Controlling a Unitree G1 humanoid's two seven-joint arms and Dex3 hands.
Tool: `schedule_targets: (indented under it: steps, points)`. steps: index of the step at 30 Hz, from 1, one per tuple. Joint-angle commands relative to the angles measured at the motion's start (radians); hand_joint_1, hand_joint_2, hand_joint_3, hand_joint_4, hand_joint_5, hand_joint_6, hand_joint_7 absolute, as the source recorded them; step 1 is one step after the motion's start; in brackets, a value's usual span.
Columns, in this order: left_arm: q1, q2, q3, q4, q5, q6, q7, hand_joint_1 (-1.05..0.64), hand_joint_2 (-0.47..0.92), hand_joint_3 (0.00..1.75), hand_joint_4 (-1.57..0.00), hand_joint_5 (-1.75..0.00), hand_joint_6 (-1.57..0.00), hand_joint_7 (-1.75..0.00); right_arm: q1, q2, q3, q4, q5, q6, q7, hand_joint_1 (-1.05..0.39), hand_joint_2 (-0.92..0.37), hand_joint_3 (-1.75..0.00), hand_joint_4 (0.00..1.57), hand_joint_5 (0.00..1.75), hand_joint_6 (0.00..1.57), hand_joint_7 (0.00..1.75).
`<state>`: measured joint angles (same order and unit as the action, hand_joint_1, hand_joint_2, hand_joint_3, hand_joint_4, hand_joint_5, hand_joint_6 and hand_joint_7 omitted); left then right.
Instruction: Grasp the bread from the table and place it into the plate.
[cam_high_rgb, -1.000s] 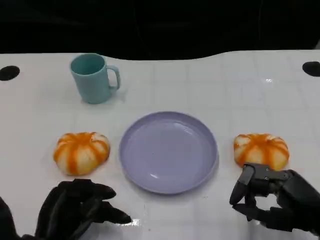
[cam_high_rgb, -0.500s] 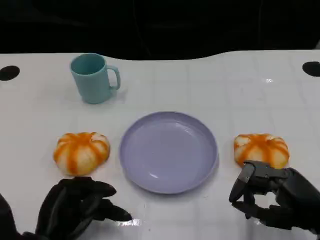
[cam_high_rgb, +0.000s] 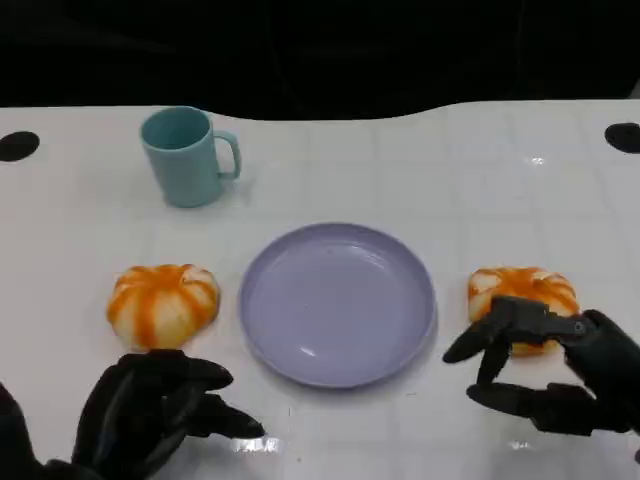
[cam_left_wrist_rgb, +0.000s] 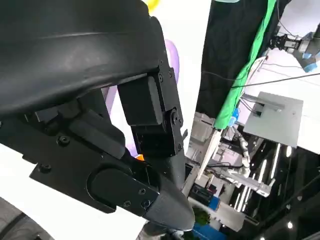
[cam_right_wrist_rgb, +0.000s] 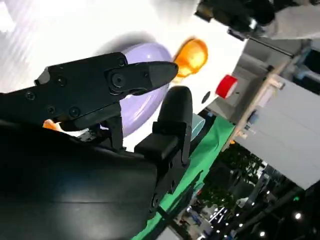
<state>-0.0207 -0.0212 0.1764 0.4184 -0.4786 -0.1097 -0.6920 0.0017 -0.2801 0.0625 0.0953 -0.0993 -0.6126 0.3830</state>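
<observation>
Orange-striped bread (cam_high_rgb: 522, 291) just beyond right hand (cam_high_rgb: 545, 370), fingers spread over its near edge, lilac plate (cam_high_rgb: 337, 303) beside it

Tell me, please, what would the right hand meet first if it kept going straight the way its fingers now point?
Most likely the purple plate. The right hand sits just in front of the right bread, fingers spread and aimed toward the plate's near right rim. Depth is unclear, so its upper fingers may brush that bread first.
</observation>
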Motion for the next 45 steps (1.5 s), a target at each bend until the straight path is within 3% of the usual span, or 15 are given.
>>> schedule_targets:
  steps: [1, 7, 15, 23, 33, 40, 45]
  points:
    - [-0.003, 0.012, 0.011, 0.01, -0.005, -0.013, -0.012, -0.98, 0.77, 0.0, -1.57, -0.19, -1.56, 0.0, -0.024, -0.062, -0.024, -0.032, -0.138, -0.003, -0.066, -0.46, -0.92, -0.08, 0.36, 0.99, 0.49, 0.46]
    - [-0.003, 0.013, 0.008, 0.005, 0.001, -0.013, -0.006, -0.99, 0.78, 0.0, -1.57, -0.19, -1.56, 0.0, -0.062, -0.111, -0.034, -0.036, -0.305, -0.005, -0.173, -0.45, -0.89, 0.0, 0.29, 0.76, 0.53, 0.2]
    - [-0.004, 0.012, 0.009, 0.005, 0.0, -0.011, -0.003, -1.0, 0.77, 0.0, -1.57, -0.21, -1.57, 0.0, -0.088, -0.167, -0.021, -0.068, -0.562, 0.038, -0.334, -0.5, -0.85, 0.0, 0.18, 0.6, 0.48, 0.06]
    - [-0.005, 0.009, 0.007, 0.007, 0.003, -0.015, 0.0, -1.0, 0.77, 0.0, -1.57, -0.21, -1.57, 0.0, -0.102, -0.219, 0.025, -0.123, -0.734, 0.179, -0.327, -0.53, -0.82, 0.0, 0.04, 0.58, 0.41, 0.01]
    - [-0.001, 0.006, 0.006, -0.006, -0.003, 0.002, 0.004, -1.0, 0.76, 0.0, -1.57, -0.21, -1.57, 0.0, -0.161, -0.259, 0.116, -0.06, -0.798, 0.256, -0.324, -0.54, -0.81, -0.01, 0.0, 0.58, 0.38, 0.0]
    - [0.0, 0.005, 0.006, -0.005, 0.002, -0.006, 0.004, -1.01, 0.76, 0.0, -1.57, -0.21, -1.57, -0.01, -0.236, -0.251, 0.199, 0.089, -0.84, 0.258, -0.404, -0.57, -0.81, 0.0, 0.04, 0.54, 0.37, 0.0]
    - [0.005, 0.004, 0.003, -0.014, 0.003, -0.006, 0.005, -1.01, 0.77, 0.0, -1.57, -0.21, -1.57, -0.01, -0.306, -0.242, 0.258, 0.187, -0.856, 0.28, -0.404, -0.59, -0.83, -0.01, 0.04, 0.5, 0.34, 0.0]
